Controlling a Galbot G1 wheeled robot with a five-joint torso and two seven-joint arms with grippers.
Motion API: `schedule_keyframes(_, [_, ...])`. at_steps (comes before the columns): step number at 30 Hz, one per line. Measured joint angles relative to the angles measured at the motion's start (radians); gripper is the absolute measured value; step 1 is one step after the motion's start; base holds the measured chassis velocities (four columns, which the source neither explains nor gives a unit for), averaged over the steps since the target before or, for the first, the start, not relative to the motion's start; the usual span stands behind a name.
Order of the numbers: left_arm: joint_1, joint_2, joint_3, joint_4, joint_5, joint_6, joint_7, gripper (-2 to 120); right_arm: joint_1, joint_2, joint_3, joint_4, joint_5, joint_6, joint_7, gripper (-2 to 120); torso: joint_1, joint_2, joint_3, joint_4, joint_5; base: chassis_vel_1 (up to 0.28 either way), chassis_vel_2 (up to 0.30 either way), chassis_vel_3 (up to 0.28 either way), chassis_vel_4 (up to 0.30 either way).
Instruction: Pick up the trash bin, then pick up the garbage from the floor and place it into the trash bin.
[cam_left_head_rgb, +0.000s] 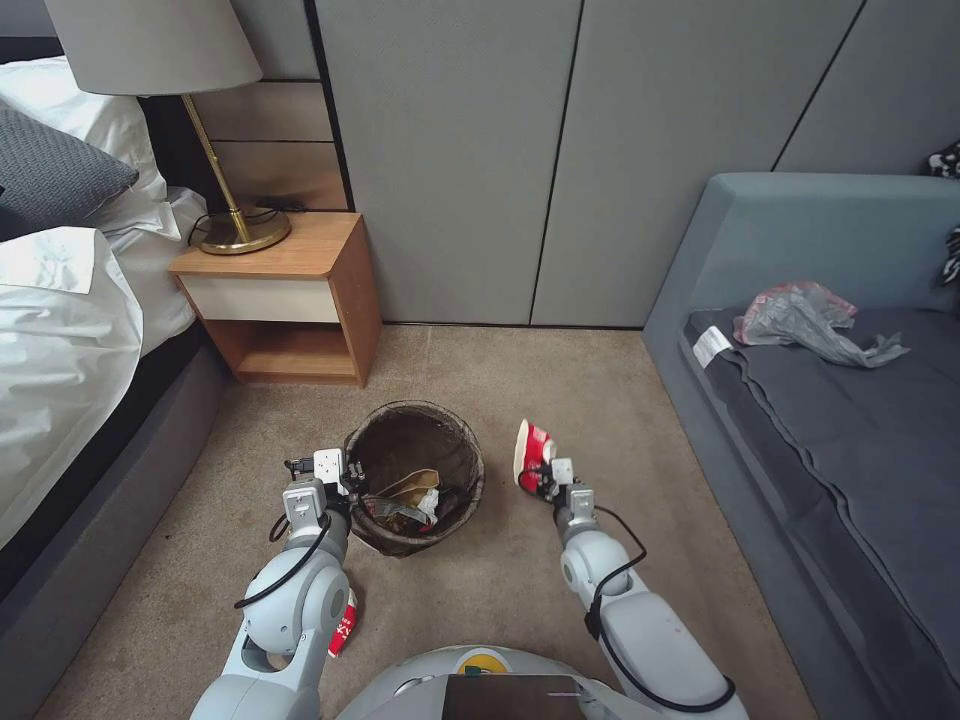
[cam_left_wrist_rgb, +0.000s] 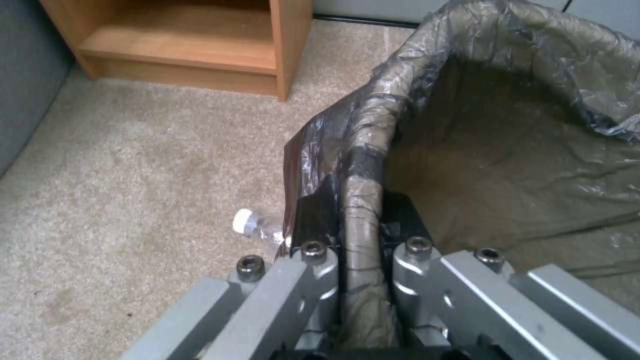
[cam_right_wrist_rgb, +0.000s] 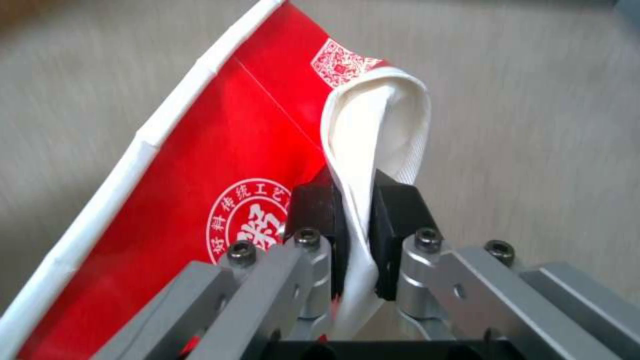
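Trash bin (cam_left_head_rgb: 415, 478) rim in left jaws — cup (cam_left_head_rgb: 532, 455) in right.

bare carpet (cam_left_head_rgb: 620, 400) between nightstand (cam_left_head_rgb: 290, 290) and sofa (cam_left_head_rgb: 800, 420)

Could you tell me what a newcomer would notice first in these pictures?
Most striking is the crushed red-and-white paper cup pinched in the right gripper, held just right of the trash bin. The left gripper clamps the bin's liner-covered rim, with litter already inside. A small plastic bottle lies on the floor beside the bin.
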Motion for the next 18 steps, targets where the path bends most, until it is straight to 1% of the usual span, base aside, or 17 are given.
schedule_keyframes(2, [0.000,0.000,0.002,0.001,0.001,0.000,0.000,4,-0.019,-0.004,0.009,0.088,0.001,0.056,-0.018,7,0.000,0.000,0.000,0.0001,0.0000,0.000,0.000,0.000,0.000])
schedule_keyframes(3, [0.000,0.000,0.002,0.001,0.001,0.000,0.000,4,-0.019,-0.004,0.009,0.088,0.001,0.056,-0.018,7,0.000,0.000,0.000,0.0001,0.0000,0.000,0.000,0.000,0.000])
schedule_keyframes(4, [0.000,-0.001,0.002,0.001,0.001,0.000,0.000,4,-0.025,-0.005,0.011,0.115,0.000,0.088,-0.036,7,0.000,0.000,0.000,0.0000,-0.0002,0.000,0.000,0.000,0.000])
schedule_keyframes(5, [0.000,-0.001,0.004,0.002,0.001,0.000,0.000,4,-0.036,-0.008,0.017,0.171,0.000,0.172,-0.092,7,0.000,0.000,0.000,0.0001,0.0000,0.000,0.000,0.000,0.000])
schedule_keyframes(7, [0.001,0.000,0.005,0.004,0.001,0.000,0.000,4,-0.051,-0.011,0.020,0.252,0.009,0.284,-0.209,7,0.000,0.000,0.000,0.0001,-0.0002,0.000,0.000,0.000,0.000])
schedule_keyframes(8, [0.001,0.000,0.005,0.004,0.001,0.000,0.000,4,-0.051,-0.011,0.020,0.252,0.009,0.284,-0.209,7,0.000,0.000,0.000,0.0001,-0.0002,0.000,0.000,0.000,0.000])
schedule_keyframes(10, [0.001,0.000,0.007,0.006,0.001,0.000,-0.001,4,-0.065,-0.017,0.016,0.309,0.027,0.351,-0.323,7,0.000,0.000,0.000,0.0001,-0.0002,0.000,0.000,0.000,0.000])
schedule_keyframes(11, [0.001,0.001,0.009,0.007,0.001,0.000,-0.001,4,-0.069,-0.020,0.014,0.323,0.031,0.364,-0.355,7,0.000,0.000,0.000,0.0001,-0.0002,0.000,0.000,0.000,0.000])
schedule_keyframes(12, [0.001,0.001,0.009,0.007,0.001,0.000,-0.001,4,-0.069,-0.020,0.014,0.323,0.031,0.364,-0.355,7,0.000,0.000,0.000,0.0001,-0.0002,0.000,0.000,0.000,0.000])
schedule_keyframes(13, [0.001,0.001,0.012,0.007,0.001,0.000,-0.001,4,-0.081,-0.030,0.001,0.359,0.043,0.399,-0.449,7,0.000,0.000,0.000,0.0001,-0.0002,0.000,0.000,0.000,0.000])
schedule_keyframes(15, [0.001,0.002,0.015,0.007,0.001,0.001,0.000,4,-0.091,-0.048,-0.027,0.384,0.060,0.433,-0.556,7,0.000,0.000,0.000,0.0000,-0.0002,0.000,0.000,0.000,0.000])
schedule_keyframes(16, [0.001,0.002,0.015,0.007,0.001,0.001,0.000,4,-0.091,-0.048,-0.027,0.384,0.060,0.433,-0.556,7,0.000,0.000,0.000,0.0000,-0.0002,0.000,0.000,0.000,0.000])
schedule_keyframes(18, [0.001,0.003,0.017,0.007,0.001,0.002,0.000,4,-0.091,-0.061,-0.051,0.386,0.063,0.440,-0.605,7,0.000,0.000,0.000,-0.0001,-0.0002,0.000,0.000,0.000,0.000])
